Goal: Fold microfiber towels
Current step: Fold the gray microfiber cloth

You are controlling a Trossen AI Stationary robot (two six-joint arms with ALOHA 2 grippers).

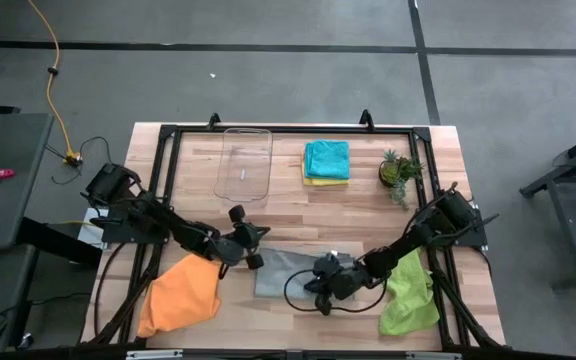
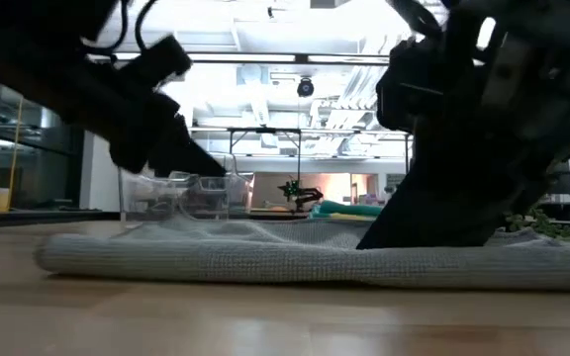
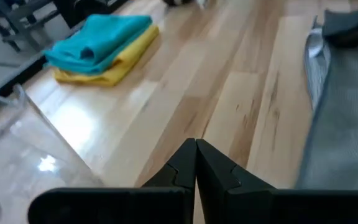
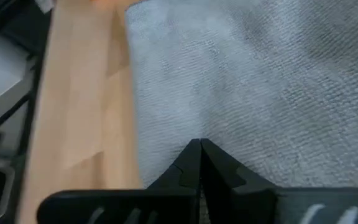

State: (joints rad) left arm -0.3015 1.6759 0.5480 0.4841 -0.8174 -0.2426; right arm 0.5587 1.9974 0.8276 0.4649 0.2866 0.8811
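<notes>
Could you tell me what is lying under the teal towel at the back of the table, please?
A yellow towel lies folded under the teal towel. Only its edge shows in the high and left wrist views; the rest is covered, so I cannot see anything else beneath.

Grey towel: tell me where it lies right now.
In the high view the grey towel lies flat near the table's front edge, about mid-table, between the orange towel on the left and the lime green towel on the right.

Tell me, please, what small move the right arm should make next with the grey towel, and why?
Probably open the right end effector and take hold of the grey towel at its near edge. The end effector is shut, empty, right over the cloth, which lies folded in half on the table.
</notes>
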